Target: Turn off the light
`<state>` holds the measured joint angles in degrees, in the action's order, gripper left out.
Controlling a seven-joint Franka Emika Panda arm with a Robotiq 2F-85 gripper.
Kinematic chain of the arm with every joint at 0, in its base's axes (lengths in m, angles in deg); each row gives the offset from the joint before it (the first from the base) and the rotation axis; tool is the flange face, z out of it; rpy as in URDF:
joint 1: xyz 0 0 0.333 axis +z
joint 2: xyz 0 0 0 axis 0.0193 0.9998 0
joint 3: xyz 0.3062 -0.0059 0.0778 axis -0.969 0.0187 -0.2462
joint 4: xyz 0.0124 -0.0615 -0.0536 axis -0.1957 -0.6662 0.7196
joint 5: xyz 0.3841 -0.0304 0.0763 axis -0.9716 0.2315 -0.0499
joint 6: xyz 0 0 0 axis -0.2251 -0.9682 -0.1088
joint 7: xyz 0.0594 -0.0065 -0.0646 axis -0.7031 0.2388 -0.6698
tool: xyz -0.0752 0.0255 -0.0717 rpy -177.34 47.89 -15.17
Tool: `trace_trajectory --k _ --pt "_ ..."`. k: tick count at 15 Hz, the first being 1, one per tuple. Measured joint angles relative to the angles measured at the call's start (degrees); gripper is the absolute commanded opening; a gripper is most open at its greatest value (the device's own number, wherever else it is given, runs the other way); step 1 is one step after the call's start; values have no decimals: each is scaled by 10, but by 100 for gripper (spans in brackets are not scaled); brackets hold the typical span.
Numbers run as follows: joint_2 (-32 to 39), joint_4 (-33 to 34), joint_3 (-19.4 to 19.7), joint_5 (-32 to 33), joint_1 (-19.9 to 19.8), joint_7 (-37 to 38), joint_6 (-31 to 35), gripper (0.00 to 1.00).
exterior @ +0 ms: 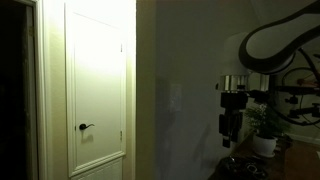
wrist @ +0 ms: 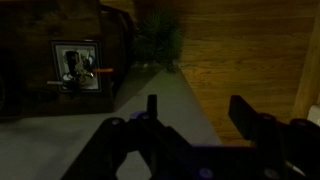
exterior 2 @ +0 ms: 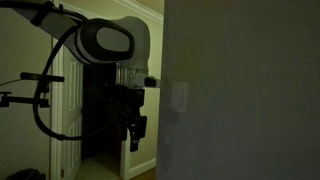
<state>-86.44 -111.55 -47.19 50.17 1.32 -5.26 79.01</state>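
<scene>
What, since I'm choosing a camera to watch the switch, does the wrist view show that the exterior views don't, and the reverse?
Only the wrist view: a small framed object too dim to identify, and the pincer seen from behind with its fingers apart.
Only the exterior views: the white switch plate on the dark wall, with the pincer hanging apart from it; the white door with its black lever handle; the arm.
Shared: the pincer, the wooden floor and a potted plant.
</scene>
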Motion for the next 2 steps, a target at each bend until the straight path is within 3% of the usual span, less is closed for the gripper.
trace_trajectory --k 2 --pt "0 -1 0 1 -2 -3 -4 92"
